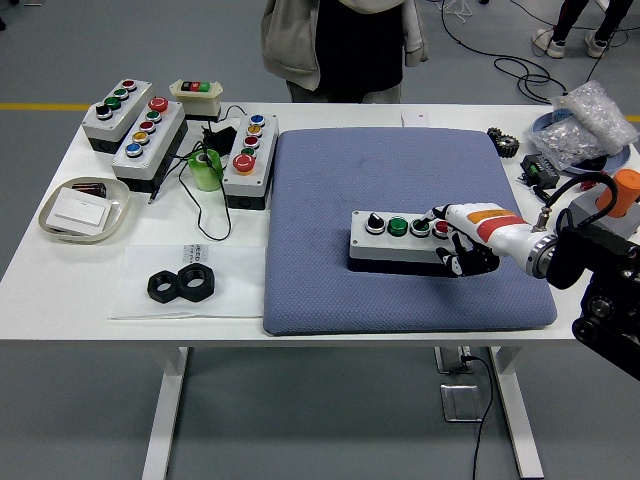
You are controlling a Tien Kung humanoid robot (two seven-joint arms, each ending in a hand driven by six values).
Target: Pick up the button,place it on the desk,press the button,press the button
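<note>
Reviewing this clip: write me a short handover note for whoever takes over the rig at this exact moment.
Right hand: over the right end of the button box, fingers curled around that end, one fingertip at the right-hand green button. Whether it is pressed down cannot be told.
Left hand: not in view.
Button box: lies flat on the blue mat in the middle of the table, with a black knob, two green buttons and the red one on top.
Done: box is placed on the mat.
Left: finish this press, then the second press.
A person stands at the far side, hands not on the table.
</note>
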